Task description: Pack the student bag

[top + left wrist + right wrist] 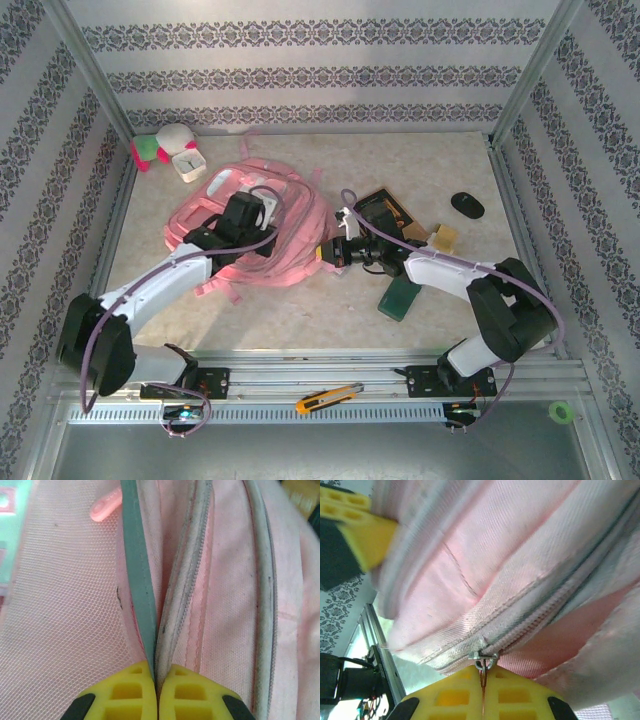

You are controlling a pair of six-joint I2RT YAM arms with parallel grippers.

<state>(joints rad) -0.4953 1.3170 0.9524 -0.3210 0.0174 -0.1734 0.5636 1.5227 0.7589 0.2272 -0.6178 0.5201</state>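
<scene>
The student bag (215, 215) is a large pink backpack lying flat at the table's centre-left. My left gripper (262, 212) rests on top of it. In the left wrist view that gripper (157, 680) is shut, pinching the bag's teal binding (135, 570) together with the grey zip edge (187, 570). My right gripper (335, 250) is at the bag's right side. Close up, the right gripper (483, 682) is shut on the pull tab of the metal zip slider (485, 656), where the zip (545, 615) splits. A yellow finger (365, 535) of the left gripper shows at the upper left.
A pink-and-white plush toy (160, 147) and a small white clock (188, 165) sit at the back left. Right of the bag lie a dark flat case (385, 212), a tan box (443, 237), a black mouse (467, 205) and a green item (402, 297). A utility knife (328, 399) lies on the front rail.
</scene>
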